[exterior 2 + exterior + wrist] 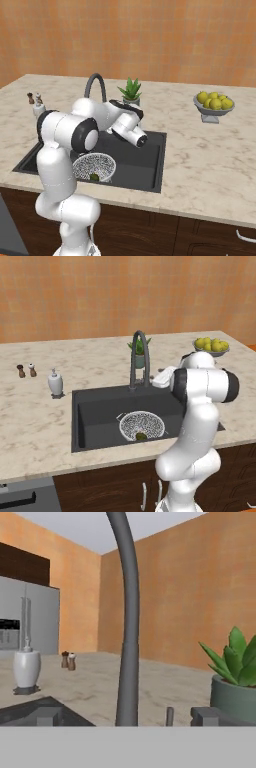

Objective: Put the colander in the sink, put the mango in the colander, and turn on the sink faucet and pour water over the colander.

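Observation:
The colander [142, 425] [95, 166] rests in the front of the dark sink [100, 411] [142, 160]. The small olive-green mango [141, 436] [94, 177] lies inside it by the near rim. The tall dark faucet [140, 353] [96, 82] [129, 622] stands behind the basin. No water shows at its spout. My gripper [159, 379] [126, 717] hovers just right of the faucet's base, open wide. In the hand view the faucet's neck rises between my two fingertips [47, 716], and a small upright lever [170, 716] stands beside it.
A potted plant [139, 351] [130, 91] [237, 677] stands close behind the faucet. A white soap dispenser [55, 382] [26, 668] and two shakers [26, 370] are left of the sink. A grey bowl of yellow-green fruit [211, 346] [215, 102] sits far right.

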Robot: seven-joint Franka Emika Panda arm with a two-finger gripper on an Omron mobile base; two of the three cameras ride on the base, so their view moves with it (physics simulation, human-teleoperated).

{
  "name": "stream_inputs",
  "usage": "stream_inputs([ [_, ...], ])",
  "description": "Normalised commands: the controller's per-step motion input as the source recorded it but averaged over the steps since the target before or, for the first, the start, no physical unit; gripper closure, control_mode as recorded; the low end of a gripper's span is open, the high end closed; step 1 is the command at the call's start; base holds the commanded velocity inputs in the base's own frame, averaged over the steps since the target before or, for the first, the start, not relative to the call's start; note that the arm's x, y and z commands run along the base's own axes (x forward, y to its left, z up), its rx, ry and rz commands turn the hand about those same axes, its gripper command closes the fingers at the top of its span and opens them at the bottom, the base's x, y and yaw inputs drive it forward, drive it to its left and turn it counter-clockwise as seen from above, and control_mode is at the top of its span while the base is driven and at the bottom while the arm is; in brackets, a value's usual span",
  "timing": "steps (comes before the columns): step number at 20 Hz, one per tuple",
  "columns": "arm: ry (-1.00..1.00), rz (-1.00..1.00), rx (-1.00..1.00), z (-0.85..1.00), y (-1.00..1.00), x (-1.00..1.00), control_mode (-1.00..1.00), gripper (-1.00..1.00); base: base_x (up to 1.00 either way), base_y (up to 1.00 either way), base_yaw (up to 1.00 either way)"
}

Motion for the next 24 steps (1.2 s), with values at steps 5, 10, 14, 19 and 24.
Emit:
stream_inputs([
  [5,0.0,0.0,0.05,-0.23,0.01,0.43,-1.0,-1.0,0.0,0.0,0.0],
  [10,0.0,0.0,0.0,-0.09,0.01,0.42,-1.0,-1.0,0.0,0.0,0.0],
  [14,0.0,0.0,0.0,-0.04,0.05,0.36,-1.0,-1.0,0.0,0.0,0.0],
  [19,0.0,0.0,0.0,-0.1,0.23,0.24,-1.0,-1.0,0.0,0.0,0.0],
  [24,0.0,0.0,0.0,-0.09,0.16,0.26,-1.0,-1.0,0.0,0.0,0.0],
])
